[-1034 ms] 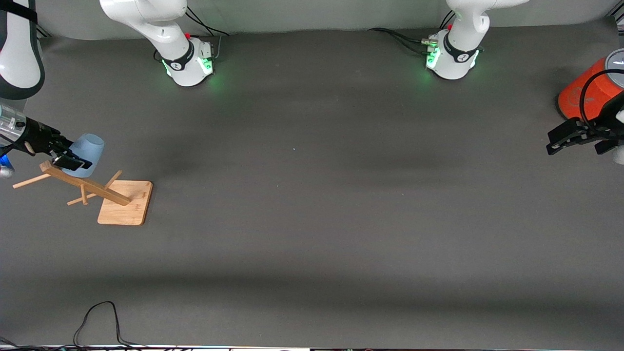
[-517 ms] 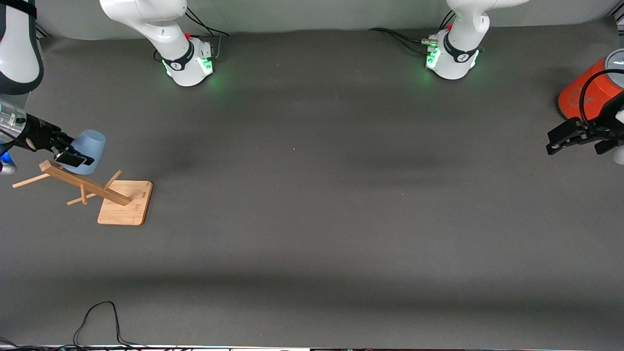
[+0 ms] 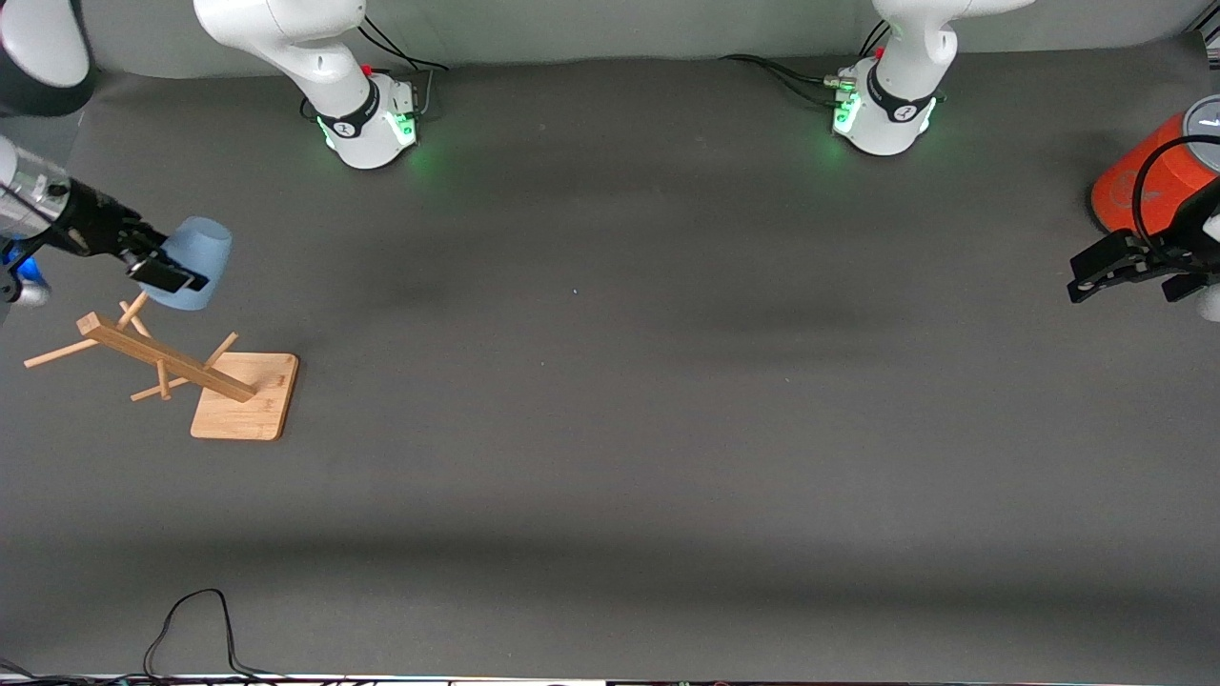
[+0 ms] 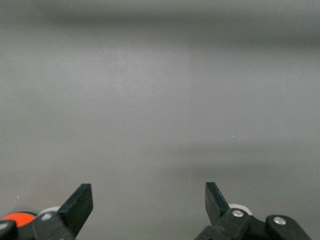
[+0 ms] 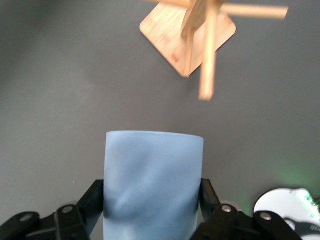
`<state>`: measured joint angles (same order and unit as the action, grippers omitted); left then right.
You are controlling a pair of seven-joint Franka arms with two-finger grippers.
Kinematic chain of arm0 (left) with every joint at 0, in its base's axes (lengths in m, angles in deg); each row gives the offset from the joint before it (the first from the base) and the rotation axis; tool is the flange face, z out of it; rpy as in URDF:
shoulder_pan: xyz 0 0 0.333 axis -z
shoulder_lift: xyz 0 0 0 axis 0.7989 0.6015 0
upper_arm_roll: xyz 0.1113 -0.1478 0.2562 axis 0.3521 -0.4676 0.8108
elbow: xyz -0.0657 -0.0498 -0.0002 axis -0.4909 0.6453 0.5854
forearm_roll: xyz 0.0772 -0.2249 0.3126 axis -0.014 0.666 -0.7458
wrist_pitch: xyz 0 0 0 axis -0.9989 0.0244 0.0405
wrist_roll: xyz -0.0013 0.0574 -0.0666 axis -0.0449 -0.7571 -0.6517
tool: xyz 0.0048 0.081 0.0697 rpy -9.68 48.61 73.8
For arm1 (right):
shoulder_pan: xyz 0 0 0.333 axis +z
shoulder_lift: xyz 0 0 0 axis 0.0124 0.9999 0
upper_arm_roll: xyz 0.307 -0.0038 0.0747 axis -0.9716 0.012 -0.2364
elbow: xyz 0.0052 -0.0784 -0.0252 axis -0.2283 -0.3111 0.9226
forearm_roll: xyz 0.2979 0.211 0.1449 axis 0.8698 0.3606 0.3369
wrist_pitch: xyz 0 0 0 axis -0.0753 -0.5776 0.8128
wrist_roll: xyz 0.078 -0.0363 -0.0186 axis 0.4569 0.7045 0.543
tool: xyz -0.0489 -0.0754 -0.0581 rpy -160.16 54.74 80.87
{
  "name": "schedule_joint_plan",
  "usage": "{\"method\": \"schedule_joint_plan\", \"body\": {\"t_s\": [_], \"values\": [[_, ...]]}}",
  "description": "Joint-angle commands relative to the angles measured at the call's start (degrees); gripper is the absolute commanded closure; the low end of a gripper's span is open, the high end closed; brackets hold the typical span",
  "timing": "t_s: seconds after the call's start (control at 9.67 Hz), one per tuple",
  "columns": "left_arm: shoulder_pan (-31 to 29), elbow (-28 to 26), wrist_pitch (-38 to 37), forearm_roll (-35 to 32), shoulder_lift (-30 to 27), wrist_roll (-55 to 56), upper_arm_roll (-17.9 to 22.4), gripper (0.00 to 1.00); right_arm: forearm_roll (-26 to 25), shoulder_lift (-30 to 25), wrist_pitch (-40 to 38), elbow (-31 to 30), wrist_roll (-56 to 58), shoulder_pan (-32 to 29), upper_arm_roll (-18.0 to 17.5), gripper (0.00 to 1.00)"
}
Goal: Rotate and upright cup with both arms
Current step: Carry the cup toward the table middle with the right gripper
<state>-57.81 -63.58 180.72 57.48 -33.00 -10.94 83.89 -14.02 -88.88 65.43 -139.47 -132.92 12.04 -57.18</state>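
Observation:
My right gripper (image 3: 170,273) is shut on the light-blue cup (image 3: 197,259) and holds it in the air above the wooden peg rack (image 3: 167,364), at the right arm's end of the table. The cup is tilted, its wider end pointing towards the rack. In the right wrist view the cup (image 5: 152,180) fills the space between both fingers (image 5: 94,199), with the rack (image 5: 192,30) beyond it. My left gripper (image 3: 1096,272) waits open, holding nothing, beside the orange cylinder; its fingertips (image 4: 80,200) stand wide apart over bare mat.
An orange cylinder with a grey lid (image 3: 1148,176) stands at the left arm's end of the table. The rack's square base (image 3: 243,400) sits on the dark mat, with pegs sticking out sideways. A black cable (image 3: 191,619) loops at the edge nearest the front camera.
My right gripper has risen with the cup, off the rack; a peg that the cup covered now shows. The left arm has not moved.

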Motion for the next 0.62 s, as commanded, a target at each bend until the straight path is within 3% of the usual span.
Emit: {"method": "schedule_joint_plan", "body": {"t_s": [0.0,0.31,0.52], "values": [[0.21,-1.40,-0.14,0.00,-1.69,0.24,0.17,0.00,0.33,-2.12,-0.88,-0.18,-10.04,6.39,0.33,0.46],[0.13,-1.40,-0.14,0.00,-1.69,0.33,0.08,0.00,-0.28,-0.11,3.05,0.17,-34.18,22.54,0.33,0.46],[0.13,-1.31,-0.23,0.00,-1.69,0.51,0.17,0.00,-0.46,4.97,7.27,1.57,-47.98,31.34,0.33,0.46]]}}
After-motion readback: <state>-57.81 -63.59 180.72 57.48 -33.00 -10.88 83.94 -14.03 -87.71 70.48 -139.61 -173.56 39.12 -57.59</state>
